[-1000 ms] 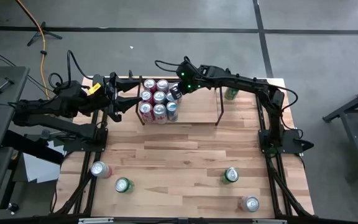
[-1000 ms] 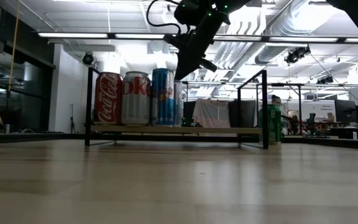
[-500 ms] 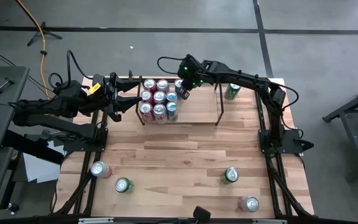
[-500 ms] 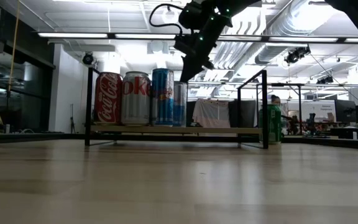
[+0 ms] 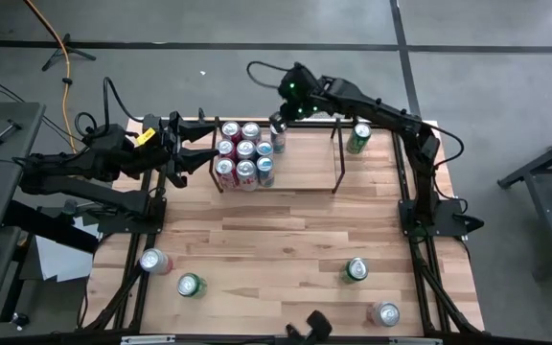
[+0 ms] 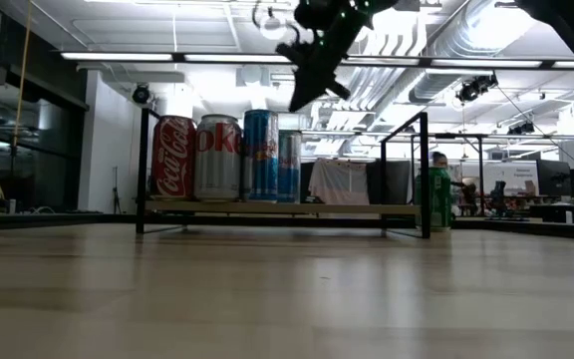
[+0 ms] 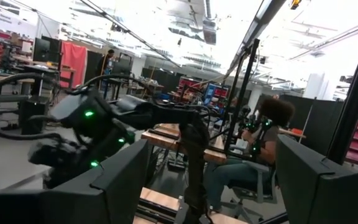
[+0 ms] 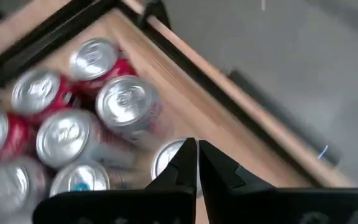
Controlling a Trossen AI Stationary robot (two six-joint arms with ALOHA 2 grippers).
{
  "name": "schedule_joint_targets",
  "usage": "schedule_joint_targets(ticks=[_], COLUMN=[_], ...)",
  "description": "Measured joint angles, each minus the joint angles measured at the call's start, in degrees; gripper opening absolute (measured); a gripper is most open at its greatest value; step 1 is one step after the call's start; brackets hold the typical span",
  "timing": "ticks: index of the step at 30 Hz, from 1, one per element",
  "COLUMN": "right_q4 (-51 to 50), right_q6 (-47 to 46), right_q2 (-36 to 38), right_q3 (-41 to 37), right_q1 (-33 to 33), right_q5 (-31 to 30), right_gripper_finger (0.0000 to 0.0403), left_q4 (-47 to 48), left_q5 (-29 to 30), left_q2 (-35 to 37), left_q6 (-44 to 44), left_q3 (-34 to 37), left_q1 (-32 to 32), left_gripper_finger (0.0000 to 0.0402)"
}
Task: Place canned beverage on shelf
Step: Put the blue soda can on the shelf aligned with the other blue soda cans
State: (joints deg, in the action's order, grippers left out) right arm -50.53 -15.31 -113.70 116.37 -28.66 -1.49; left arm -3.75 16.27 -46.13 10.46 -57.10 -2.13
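Note:
The shelf [image 5: 305, 171], a low rack of black rods on a wood base, stands at the table's far middle. Several cans [image 5: 245, 151] stand upright on its left part: a red one [image 6: 173, 157], a silver one [image 6: 217, 157], a tall blue one [image 6: 261, 155] and a slim one [image 6: 289, 166]. My right gripper [image 6: 300, 100] hangs shut above the cluster's far right corner [image 8: 197, 149], holding nothing and clear of the can tops. My left gripper [image 5: 203, 153] stands open just left of the shelf, with nothing between its fingers [image 7: 123, 180].
A green can [image 5: 357, 140] stands just right of the shelf's right end. Loose cans lie on the near half of the table: two at the left [image 5: 154, 261] [image 5: 191, 285] and two at the right [image 5: 356, 269] [image 5: 386, 313]. The shelf's right part holds nothing.
My right gripper has risen from beside the slim can and drawn back toward the table's far edge, rolling a little and staying shut. The cans on the shelf have not moved.

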Motion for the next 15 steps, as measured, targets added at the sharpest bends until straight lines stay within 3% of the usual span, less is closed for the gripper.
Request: schedule_joint_targets(ticks=[5, 10, 15], right_q4=[-5.40, -14.91, -10.25], right_q6=[-10.15, -9.09, -9.36], right_q2=[-0.10, -1.31, -1.78], right_q3=[-0.58, -0.98, -3.54], right_q1=[-3.69, -5.78, -4.46], right_q5=[0.04, 1.60, 3.77], right_gripper_finger=[0.0000, 0.0000, 0.0000], left_q4=[-0.04, 0.02, 0.06], left_q5=[0.00, -0.07, -0.04], left_q2=[0.00, 0.00, -0.43], left_q6=[0.04, 0.00, -0.02], left_q3=[0.00, 0.00, 0.00], left_q1=[0.00, -0.02, 0.09], left_gripper_finger=[0.0259, 0.0259, 0.0259])
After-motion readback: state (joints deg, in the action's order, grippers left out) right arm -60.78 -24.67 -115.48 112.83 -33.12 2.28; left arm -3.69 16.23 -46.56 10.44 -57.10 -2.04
